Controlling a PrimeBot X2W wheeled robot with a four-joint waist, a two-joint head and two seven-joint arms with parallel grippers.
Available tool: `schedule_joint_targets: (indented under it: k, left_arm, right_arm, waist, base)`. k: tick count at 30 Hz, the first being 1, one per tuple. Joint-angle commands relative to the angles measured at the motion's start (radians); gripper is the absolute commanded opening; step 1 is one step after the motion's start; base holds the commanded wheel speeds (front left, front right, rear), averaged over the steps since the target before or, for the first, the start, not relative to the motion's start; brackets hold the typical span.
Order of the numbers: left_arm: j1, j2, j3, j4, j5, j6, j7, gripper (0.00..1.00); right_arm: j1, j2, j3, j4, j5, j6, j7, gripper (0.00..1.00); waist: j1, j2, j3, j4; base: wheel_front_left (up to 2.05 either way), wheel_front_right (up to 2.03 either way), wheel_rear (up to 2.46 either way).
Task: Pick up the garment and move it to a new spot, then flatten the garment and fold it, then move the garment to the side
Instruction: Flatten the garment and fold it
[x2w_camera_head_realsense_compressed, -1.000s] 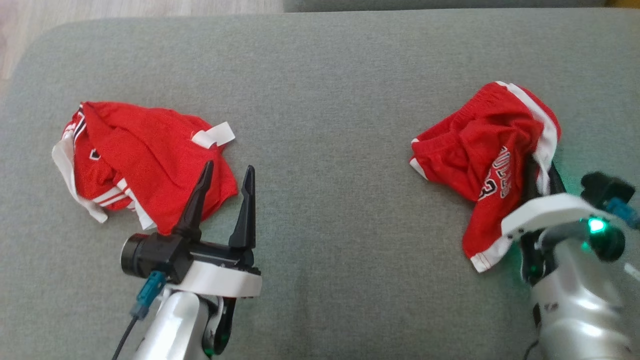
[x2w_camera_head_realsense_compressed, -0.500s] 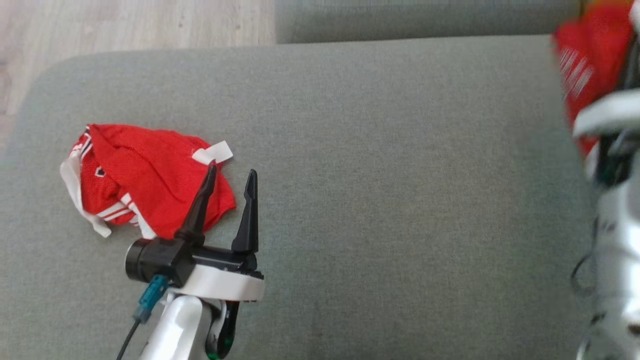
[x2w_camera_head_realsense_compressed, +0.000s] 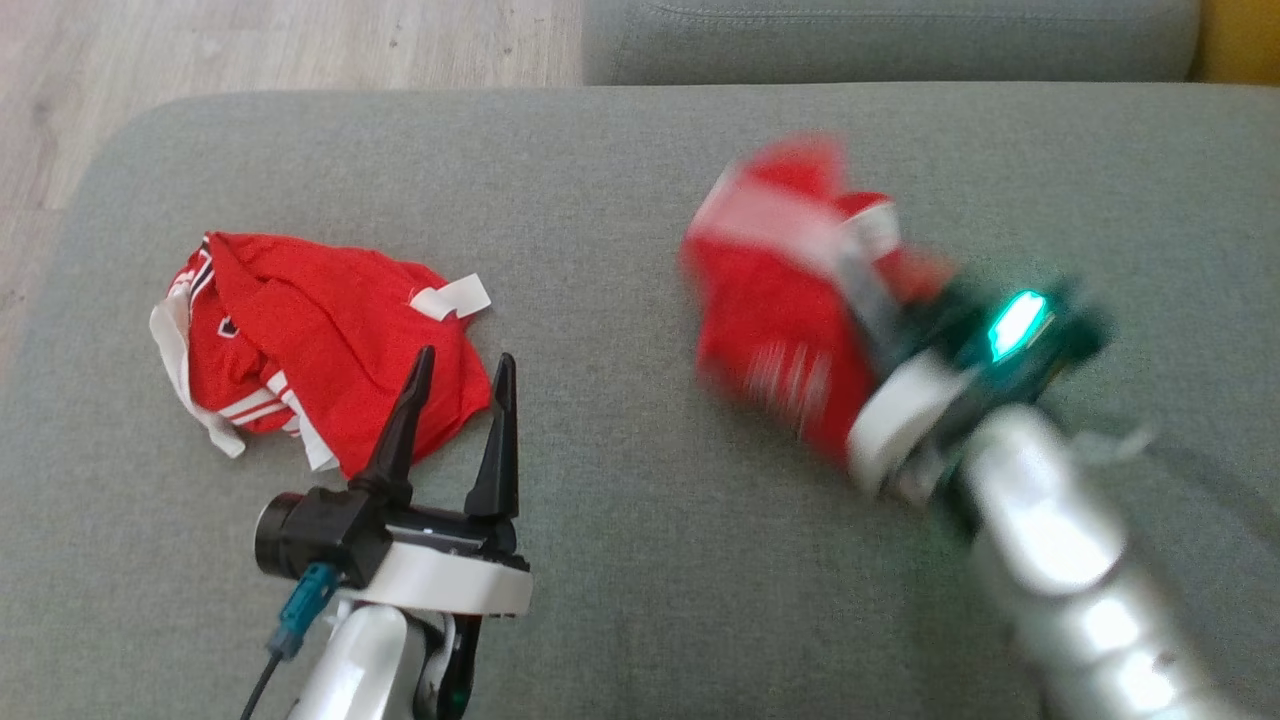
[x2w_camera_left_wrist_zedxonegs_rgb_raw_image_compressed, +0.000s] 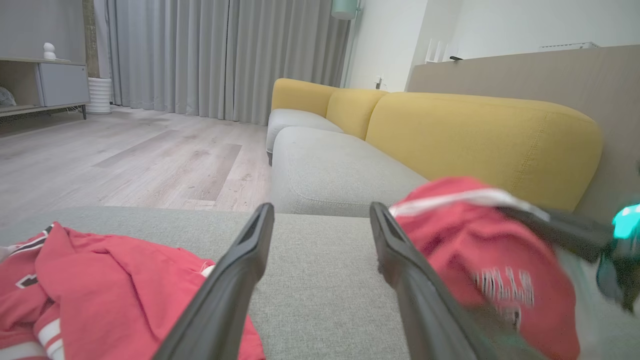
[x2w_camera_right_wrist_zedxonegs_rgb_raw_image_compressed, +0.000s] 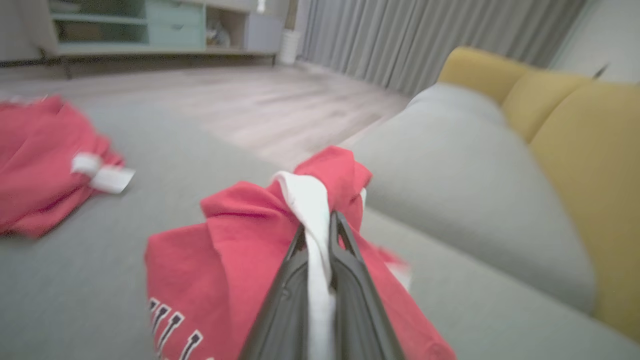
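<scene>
The garment (x2w_camera_head_realsense_compressed: 775, 320), red shorts with white trim and lettering, hangs bunched and motion-blurred over the middle of the grey sofa seat (x2w_camera_head_realsense_compressed: 620, 180). My right gripper (x2w_camera_right_wrist_zedxonegs_rgb_raw_image_compressed: 320, 222) is shut on its white band, with red cloth (x2w_camera_right_wrist_zedxonegs_rgb_raw_image_compressed: 235, 260) draped below the fingers. In the head view the right gripper (x2w_camera_head_realsense_compressed: 870, 300) comes in from the lower right, its tips buried in the cloth. My left gripper (x2w_camera_head_realsense_compressed: 462, 358) stands open and empty at the lower left. In the left wrist view its open fingers (x2w_camera_left_wrist_zedxonegs_rgb_raw_image_compressed: 250, 260) frame bare cushion, with the held garment (x2w_camera_left_wrist_zedxonegs_rgb_raw_image_compressed: 480, 250) to the right.
A second crumpled red and white garment (x2w_camera_head_realsense_compressed: 320, 330) lies on the seat's left part, just beyond my left gripper; it also appears as red cloth (x2w_camera_left_wrist_zedxonegs_rgb_raw_image_compressed: 100, 280) at lower left and red cloth (x2w_camera_right_wrist_zedxonegs_rgb_raw_image_compressed: 35, 165). Wooden floor (x2w_camera_head_realsense_compressed: 250, 45) lies past the seat's far edge. A yellow backrest (x2w_camera_left_wrist_zedxonegs_rgb_raw_image_compressed: 475, 130) stands right.
My right gripper closed on the garment at the far right, lifted it and swung it left toward the middle of the seat. The head camera shifted. The left gripper stayed open and still.
</scene>
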Motion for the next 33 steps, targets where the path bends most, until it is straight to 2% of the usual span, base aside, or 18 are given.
schedule_joint_targets:
  k: [1,5,6,7,8,13,17,27,33]
  left_arm:
    - [-0.026,-0.001,0.03,-0.033,-0.001,-0.002,-0.008,1.0]
    - [-0.03,-0.001,0.028,-0.029,0.003,-0.004,-0.008,1.0]
    - [-0.031,-0.001,0.027,-0.028,0.004,-0.005,-0.008,1.0]
    - [-0.031,-0.001,0.027,-0.027,0.004,-0.005,-0.008,1.0]
    - [-0.03,-0.001,0.027,-0.027,0.005,-0.005,-0.008,1.0]
    - [-0.022,-0.001,0.031,-0.023,0.008,-0.006,-0.008,1.0]
    - [-0.015,-0.001,0.036,-0.023,0.007,-0.006,-0.008,1.0]
    - [-0.006,-0.002,0.04,-0.039,0.002,-0.001,-0.008,1.0]
    - [-0.002,-0.002,0.031,-0.049,-0.003,0.006,-0.008,1.0]
  right_arm:
    - [0.001,0.022,0.066,-0.003,0.014,-0.001,-0.002,0.0]
    - [0.039,0.038,0.157,0.057,0.032,-0.001,-0.01,0.0]
    - [0.046,0.042,0.181,0.07,0.038,-0.001,-0.014,0.35]
    - [0.052,0.045,0.198,0.08,0.047,-0.001,-0.02,0.89]
    - [0.057,0.047,0.209,0.088,0.06,-0.001,-0.025,1.0]
    - [0.068,0.051,0.234,0.095,0.107,-0.001,-0.049,1.0]
    - [0.078,0.052,0.184,0.049,0.137,-0.001,-0.07,1.0]
    - [0.231,0.052,-0.121,-0.201,0.137,-0.001,-0.086,1.0]
    - [0.384,0.052,-0.23,-0.294,0.174,-0.001,-0.086,1.0]
  waist:
    - [0.0,0.0,0.004,0.0]
    - [0.0,0.0,0.005,0.0]
    - [0.0,0.0,0.004,-0.002]
    - [0.0,0.0,0.003,-0.003]
    - [0.0,0.0,0.001,-0.006]
    - [0.0,0.0,-0.012,-0.023]
    - [0.0,0.0,-0.029,-0.04]
    - [0.0,0.0,-0.066,-0.076]
    - [0.0,0.0,-0.064,-0.084]
  base:
    - [0.0,0.0,0.0]
    - [0.0,0.0,0.0]
    - [0.0,0.0,0.0]
    - [0.0,0.0,0.0]
    - [0.0,0.0,0.0]
    - [0.0,0.0,0.0]
    - [0.0,0.0,0.0]
    - [0.0,0.0,0.0]
    - [0.0,0.0,0.0]
